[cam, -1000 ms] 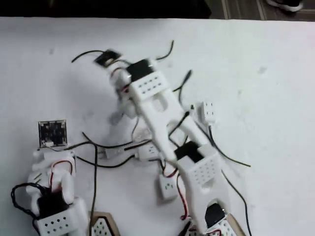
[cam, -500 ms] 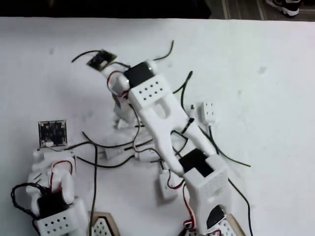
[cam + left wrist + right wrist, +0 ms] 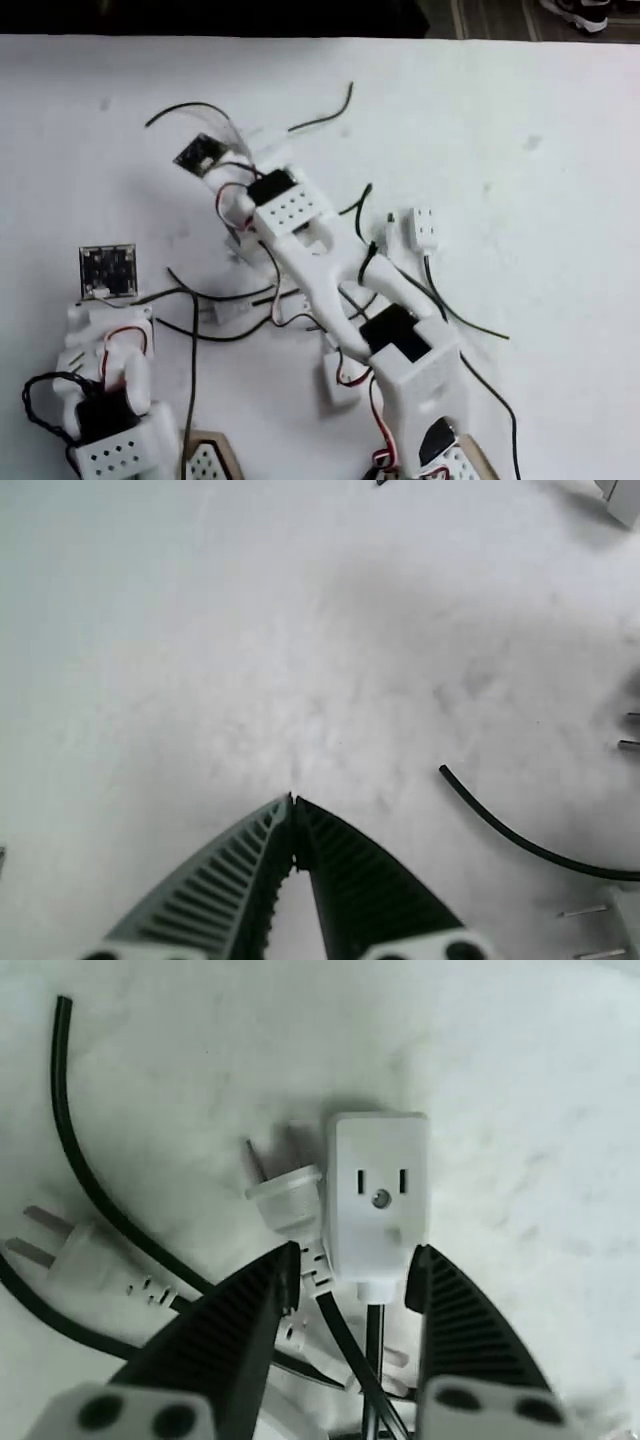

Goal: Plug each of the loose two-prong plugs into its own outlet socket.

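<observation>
Straddling the white plastic outlet socket (image 3: 378, 1195), my right gripper (image 3: 352, 1262) gapes; closing may snag the adjacent white two-prong plug (image 3: 285, 1198).

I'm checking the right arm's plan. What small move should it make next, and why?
Probably lower and close the right gripper on the socket: its open jaws straddle the socket's cord end, and the plug lying beside it is not yet inserted, so the socket likely needs steadying first.
</observation>
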`<state>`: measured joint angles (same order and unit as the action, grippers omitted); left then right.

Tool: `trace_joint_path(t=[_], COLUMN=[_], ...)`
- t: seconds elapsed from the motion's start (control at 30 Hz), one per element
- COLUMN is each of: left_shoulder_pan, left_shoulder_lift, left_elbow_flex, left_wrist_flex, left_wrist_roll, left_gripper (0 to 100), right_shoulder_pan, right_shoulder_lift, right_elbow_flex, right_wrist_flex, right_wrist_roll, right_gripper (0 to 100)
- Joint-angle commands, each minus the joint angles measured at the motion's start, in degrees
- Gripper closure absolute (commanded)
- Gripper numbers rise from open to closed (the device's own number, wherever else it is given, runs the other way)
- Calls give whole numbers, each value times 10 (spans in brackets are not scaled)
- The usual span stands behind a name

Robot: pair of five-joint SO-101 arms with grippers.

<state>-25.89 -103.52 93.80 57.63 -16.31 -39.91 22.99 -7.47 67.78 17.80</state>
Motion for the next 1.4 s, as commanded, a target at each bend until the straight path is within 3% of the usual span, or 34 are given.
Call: trace_joint_path(t=[0.0, 0.47, 0.63, 0.73, 1.37], left_shoulder_pan=[-2, -2, -2, -2, -2], left_shoulder_lift=[-4, -4, -4, -4, -4], left_elbow_flex=[-6, -6, -6, -6, -5], left_wrist_flex=[-16, -15, -16, -16, -16], left_wrist_roll=[-4, -4, -4, -4, -4], left_gripper=[973, 973, 973, 973, 973], right_shoulder_pan=[-3, 36, 46, 47, 55], right_shoulder_lift=[-34, 22, 26, 14, -346], right_elbow_flex=[30, 54, 32, 24, 17], right_wrist_flex=[-49, -129, -129, -109, -6], right_wrist_roll=[4, 0, 1, -1, 4], right_gripper=[829, 840, 971, 976, 981])
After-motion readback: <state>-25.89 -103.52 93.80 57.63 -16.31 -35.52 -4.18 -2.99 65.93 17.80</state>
